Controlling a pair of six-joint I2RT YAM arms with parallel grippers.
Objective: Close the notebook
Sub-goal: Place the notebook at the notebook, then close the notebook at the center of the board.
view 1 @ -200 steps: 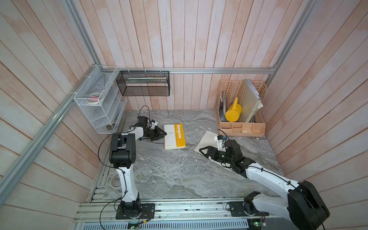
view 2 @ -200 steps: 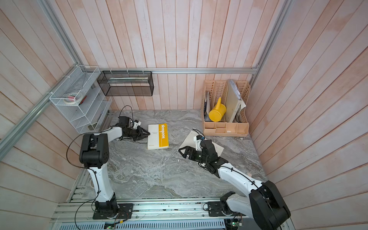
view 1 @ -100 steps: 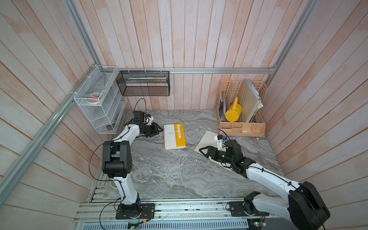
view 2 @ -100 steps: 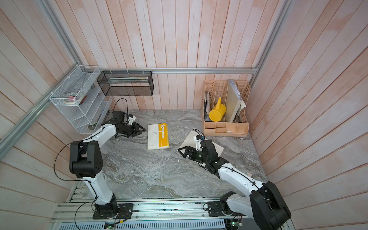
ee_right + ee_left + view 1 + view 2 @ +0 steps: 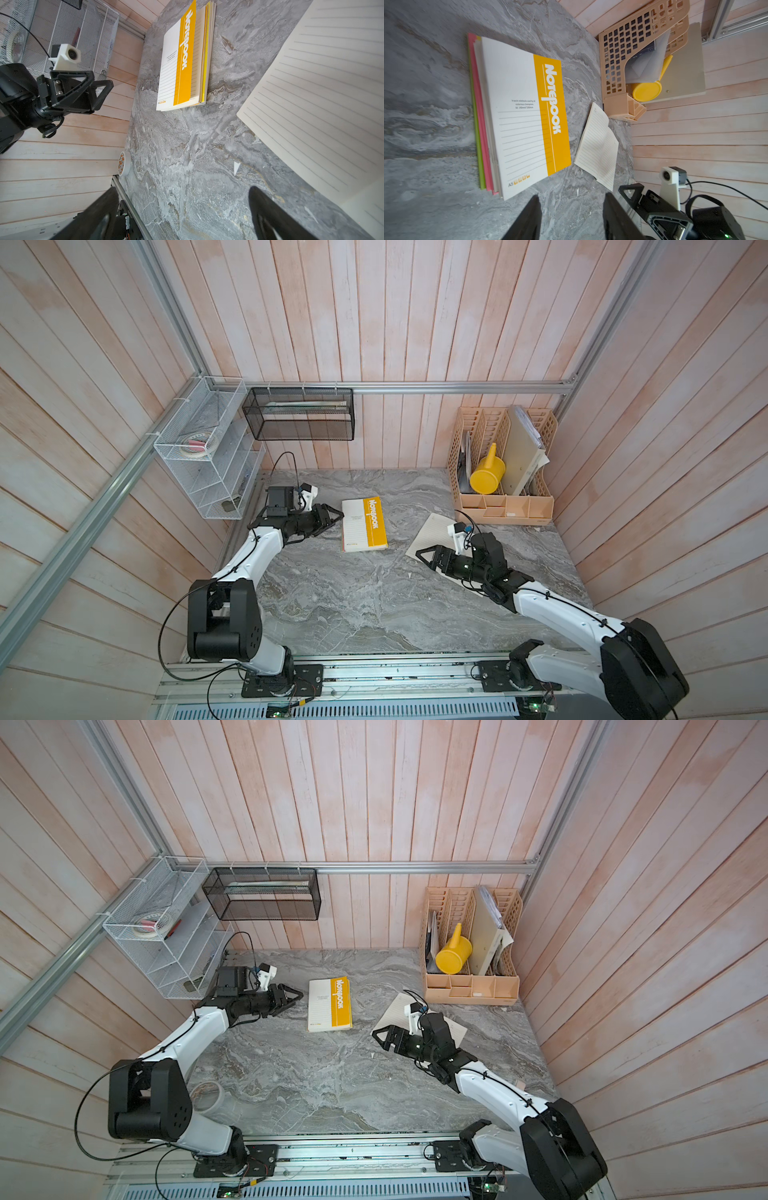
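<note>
- Stretches the left arm low over the marble tabletop (image 5: 353, 605), with the left gripper (image 5: 333, 517) half parted and empty.
- Lays the right arm low too, with the right gripper (image 5: 424, 556) spread wide on nothing, over open lined pages (image 5: 430, 531).
- Shows the notebook (image 5: 365, 524) shut, yellow-and-white cover up, flat just beside the left gripper, apart from it.
- Hides part of the lined pages under the right arm.

The notebook (image 5: 364, 524) lies closed and flat on the grey marbled table (image 5: 353, 601), cover up, toward the back and left of the middle. Its cover is white with ruled lines and a yellow band reading "NOTEBOOK". In the left wrist view (image 5: 521, 116), pink and green sheet edges jut past the white long edge.
</note>
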